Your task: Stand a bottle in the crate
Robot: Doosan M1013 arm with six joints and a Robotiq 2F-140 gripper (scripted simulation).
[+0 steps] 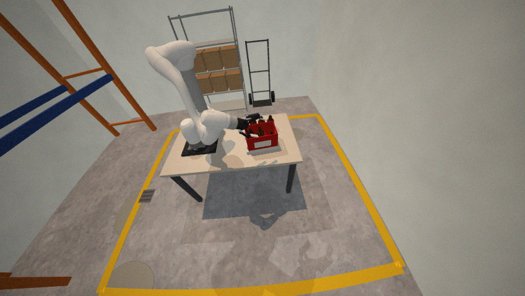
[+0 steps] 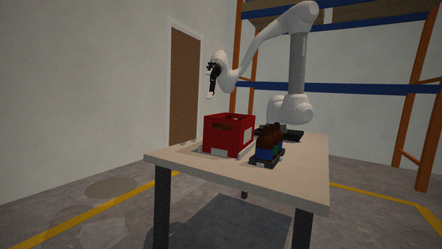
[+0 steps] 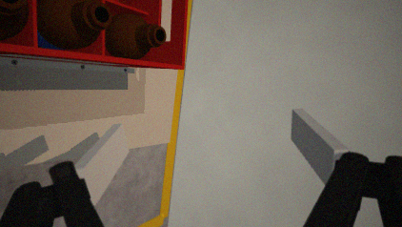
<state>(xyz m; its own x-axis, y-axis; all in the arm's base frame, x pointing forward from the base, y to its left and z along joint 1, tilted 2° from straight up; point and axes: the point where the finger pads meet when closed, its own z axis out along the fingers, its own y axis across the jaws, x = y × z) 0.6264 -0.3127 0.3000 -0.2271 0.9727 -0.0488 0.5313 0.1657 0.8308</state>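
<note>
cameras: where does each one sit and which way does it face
Top: high in the room, looking down at the beige table, whole white arm shown.
Exterior: low beside the table, facing the red plastic crate and brown bottles; arm and open gripper shown.
Wrist: on the gripper, looking down past its fingers.
All share the crate.
</note>
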